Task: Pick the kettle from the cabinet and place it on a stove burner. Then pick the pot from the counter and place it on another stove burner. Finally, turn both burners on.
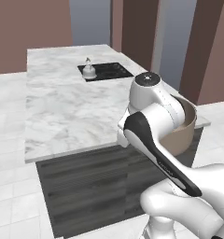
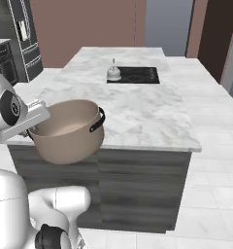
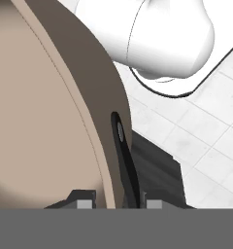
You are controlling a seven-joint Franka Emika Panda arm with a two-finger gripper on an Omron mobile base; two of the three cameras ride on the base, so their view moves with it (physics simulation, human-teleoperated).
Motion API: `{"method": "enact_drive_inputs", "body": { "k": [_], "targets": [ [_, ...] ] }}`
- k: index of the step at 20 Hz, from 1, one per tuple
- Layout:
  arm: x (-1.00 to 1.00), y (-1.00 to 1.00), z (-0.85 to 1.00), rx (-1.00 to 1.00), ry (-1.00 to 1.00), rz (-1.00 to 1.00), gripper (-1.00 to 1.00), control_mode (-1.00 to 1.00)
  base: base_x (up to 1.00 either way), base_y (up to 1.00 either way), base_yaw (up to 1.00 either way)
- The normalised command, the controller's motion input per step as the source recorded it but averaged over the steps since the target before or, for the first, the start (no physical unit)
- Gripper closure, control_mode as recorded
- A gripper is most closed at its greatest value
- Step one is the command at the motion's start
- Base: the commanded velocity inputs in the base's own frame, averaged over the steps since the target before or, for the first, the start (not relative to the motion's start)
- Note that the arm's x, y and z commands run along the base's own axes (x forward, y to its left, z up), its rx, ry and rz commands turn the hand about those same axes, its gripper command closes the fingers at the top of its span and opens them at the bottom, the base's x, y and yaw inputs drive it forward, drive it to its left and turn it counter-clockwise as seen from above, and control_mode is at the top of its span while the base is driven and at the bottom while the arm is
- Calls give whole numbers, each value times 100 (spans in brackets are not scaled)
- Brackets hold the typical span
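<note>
Kitchen w/ marble island tabletop [image 2: 138,112], black cooktop [image 2: 138,74] set at far side, dark drawers [image 2: 138,187] below.

Step 1: done, by the look of it. Kettle [image 2: 113,73] stands upright on cooktop, at its left end, presumably on a burner; ring outline too small to confirm.

Step 2: in progress. Pot [image 2: 70,130] is off the tabletop, held tilted in the air at near left corner of island, overhanging the edge above the drawers. Gripper [image 3: 116,202] has jaws narrowed on pot rim beside a dark side handle [image 3: 124,155]: one finger inside the wall, one outside. Grip looks firm; pot wall sits between fingers. Other side handle [image 2: 97,121] faces the cooktop.

Left to do: carry pot across to far side, set on a free burner clear of kettle, release. Then both knobs; none legible at this range.

Risk, as judged: rim-only hold on a wide tilted pot may swing or slip in transit.
</note>
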Motion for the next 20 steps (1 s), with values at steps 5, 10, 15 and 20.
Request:
{"method": "enact_drive_inputs", "body": {
  "k": [5,10,15,20],
  "targets": [
    [0,0,0,0,0,0,100,100,56,-77,0],
    [0,0,0,0,0,0,100,100,44,-96,4],
    [0,0,0,0,0,0,100,100,48,-95,10],
    [0,0,0,0,0,0,100,100,60,-79,13]
  ]
}}
